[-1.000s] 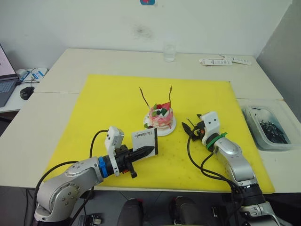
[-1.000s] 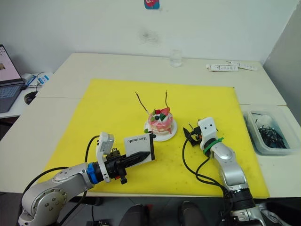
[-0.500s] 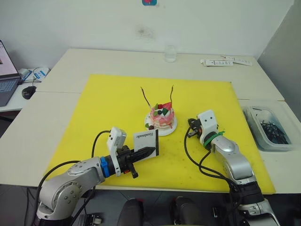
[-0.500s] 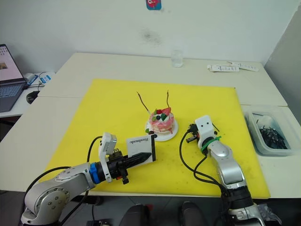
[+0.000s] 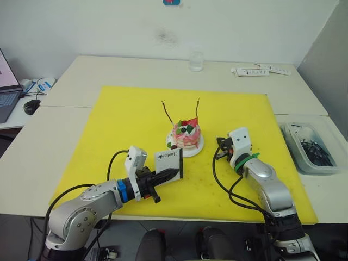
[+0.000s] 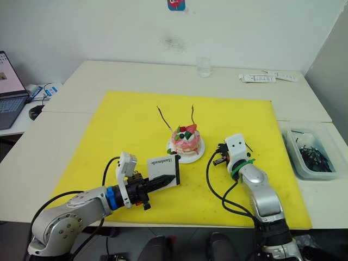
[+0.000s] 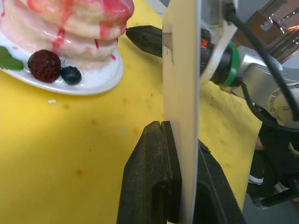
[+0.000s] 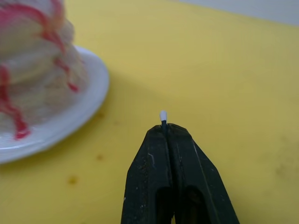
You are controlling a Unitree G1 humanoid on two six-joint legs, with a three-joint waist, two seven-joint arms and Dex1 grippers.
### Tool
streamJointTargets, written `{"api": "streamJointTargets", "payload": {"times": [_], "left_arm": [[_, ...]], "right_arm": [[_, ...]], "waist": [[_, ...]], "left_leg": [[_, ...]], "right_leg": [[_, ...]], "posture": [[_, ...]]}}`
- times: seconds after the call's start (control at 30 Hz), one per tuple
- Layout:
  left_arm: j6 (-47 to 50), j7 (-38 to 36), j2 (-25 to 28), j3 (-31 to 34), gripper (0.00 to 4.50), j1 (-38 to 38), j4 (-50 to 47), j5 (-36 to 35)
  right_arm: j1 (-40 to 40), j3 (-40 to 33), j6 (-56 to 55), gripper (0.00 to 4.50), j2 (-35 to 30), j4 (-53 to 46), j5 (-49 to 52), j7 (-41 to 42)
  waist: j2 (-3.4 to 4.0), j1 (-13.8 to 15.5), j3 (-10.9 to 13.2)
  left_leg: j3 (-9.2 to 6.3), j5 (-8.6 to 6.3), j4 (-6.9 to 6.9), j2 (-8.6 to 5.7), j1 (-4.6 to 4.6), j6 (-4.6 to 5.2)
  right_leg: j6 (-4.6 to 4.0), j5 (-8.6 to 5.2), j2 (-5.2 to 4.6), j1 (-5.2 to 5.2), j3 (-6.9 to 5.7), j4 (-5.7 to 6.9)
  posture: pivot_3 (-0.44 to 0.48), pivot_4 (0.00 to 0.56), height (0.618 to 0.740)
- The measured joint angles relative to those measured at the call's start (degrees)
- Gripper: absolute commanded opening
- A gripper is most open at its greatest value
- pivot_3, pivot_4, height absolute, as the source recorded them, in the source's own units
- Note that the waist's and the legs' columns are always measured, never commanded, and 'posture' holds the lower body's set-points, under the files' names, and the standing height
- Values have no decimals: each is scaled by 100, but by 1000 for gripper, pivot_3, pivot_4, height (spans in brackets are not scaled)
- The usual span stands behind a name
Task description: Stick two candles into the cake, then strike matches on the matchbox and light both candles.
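The pink cake [image 5: 185, 134] sits on its white plate [image 5: 196, 149] mid-mat, with two thin dark candles [image 5: 197, 107] standing in its top. In front of the cake my left gripper [image 5: 166, 175] is shut on the white matchbox [image 5: 169, 160], holding it upright on edge [image 7: 182, 93]. To the right of the plate, low over the mat, my right gripper [image 8: 166, 129] is shut on a match, whose pale tip [image 8: 162, 115] pokes out between the fingertips. The match tip points toward the plate [image 8: 74, 109], a short gap away.
A yellow mat [image 5: 125, 125] covers the table's middle. A glass [image 5: 196, 60] stands at the back. White packets [image 5: 255, 70] lie at the back right. A clear bin [image 5: 309, 145] of dark pieces sits at the right edge, and a mouse [image 5: 31, 106] at far left.
My right gripper's fingers were apart a second ago and are now closed on the match. It has shifted slightly toward the plate. The left gripper still holds the matchbox in place.
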Motion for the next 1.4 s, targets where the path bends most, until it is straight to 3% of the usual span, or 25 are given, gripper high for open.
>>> {"api": "streamJointTargets", "payload": {"times": [0.3,0.53,0.7,0.97,1.17,1.4], "left_arm": [[383,127,-77,67,0,-357,175,-497],[1136,507,-63,272,0,-979,541,-1431],[1284,610,-69,140,0,-1410,631,-1526],[1175,545,-13,-77,0,-1483,590,-1221],[830,307,81,-324,0,-1292,424,-719],[597,89,100,-406,0,-1177,405,-423]], "right_arm": [[865,-291,485,7,-747,-2168,1002,778],[1042,-467,1090,7,-2725,-3318,1315,1740],[498,-323,1508,7,-3233,-3581,1521,2002],[705,-199,1988,7,-2897,-3691,1748,1654],[1299,-167,2132,7,-1898,-3274,1535,690],[1741,151,821,7,-935,-2187,649,-186]], "waist": [[0,4,1],[-4,6,3],[-5,3,4],[-7,9,5],[-7,5,5],[-6,3,4]], "left_leg": [[-4,0,0,1,-3,0],[-5,0,8,-9,2,1],[-11,0,4,-9,0,0],[-9,0,0,-8,-4,0],[-6,0,5,-6,-1,0],[-2,0,2,-8,-2,0]], "right_leg": [[2,-1,-1,1,-4,-2],[5,2,0,7,-5,0],[4,1,11,5,-9,-2],[2,-2,10,3,-8,-7],[2,-1,6,4,-5,-1],[2,-1,8,2,-3,-5]], "posture": [[0,150,740],[0,150,740],[0,150,740],[0,150,740],[0,150,740],[0,150,740]]}}
